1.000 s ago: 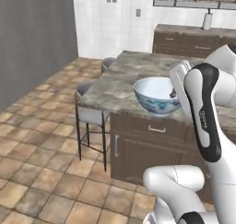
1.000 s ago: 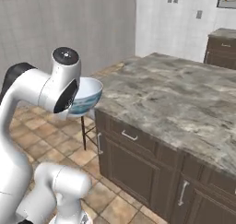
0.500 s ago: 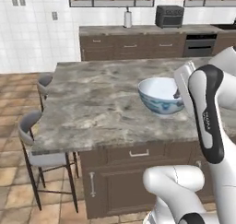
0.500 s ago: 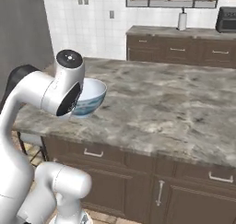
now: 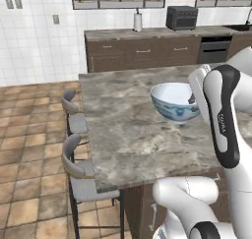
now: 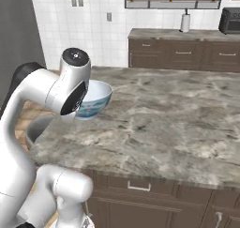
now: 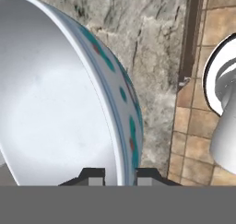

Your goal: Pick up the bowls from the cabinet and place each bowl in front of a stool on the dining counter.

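In the left base view, two pale grey padded stools on thin dark legs, the nearer [image 5: 78, 171] and the farther [image 5: 74, 116], stand tucked along the left edge of the long grey-beige marbled stone worktop [image 5: 128, 130]; right of them the slab lies bare up to the white bowl with blue-green painted pattern [image 5: 173, 102], carried above the stone; the white arm's upper link covers the bowl's right side; at the far wall a white roll [image 5: 138, 21] and a dark toaster oven [image 5: 181, 17] stand on the back counter; the hand view adds the gripper [image 7: 119, 176] clenched on the bowl's rim, one fingertip either side, with the worktop's edge and tiled floor [image 7: 203, 126] beyond.
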